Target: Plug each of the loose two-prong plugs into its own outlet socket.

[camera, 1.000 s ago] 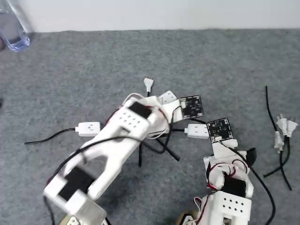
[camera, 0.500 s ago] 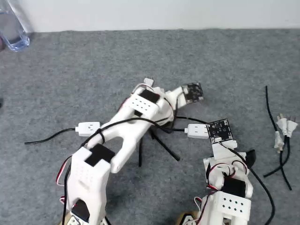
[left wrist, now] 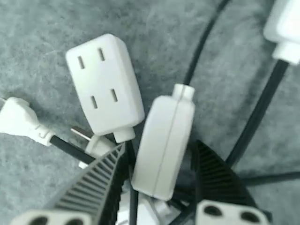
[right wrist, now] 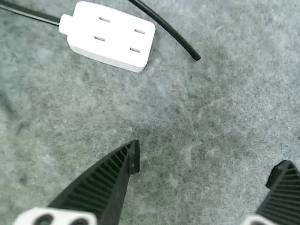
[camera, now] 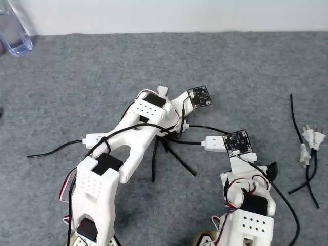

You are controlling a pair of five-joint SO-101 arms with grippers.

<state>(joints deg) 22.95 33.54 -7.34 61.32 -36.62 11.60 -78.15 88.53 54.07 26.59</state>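
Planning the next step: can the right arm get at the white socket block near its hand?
Probably yes. The right hand is open above bare carpet, and the socket block lies flat just beyond it, uncovered; a black cable only runs alongside it.

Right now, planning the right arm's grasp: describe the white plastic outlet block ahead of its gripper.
The white plastic outlet block is a rounded rectangle with two pairs of empty slots on its upper face. A black cord leaves one short end. It lies flat on the grey carpet, untouched, ahead of the open right gripper.
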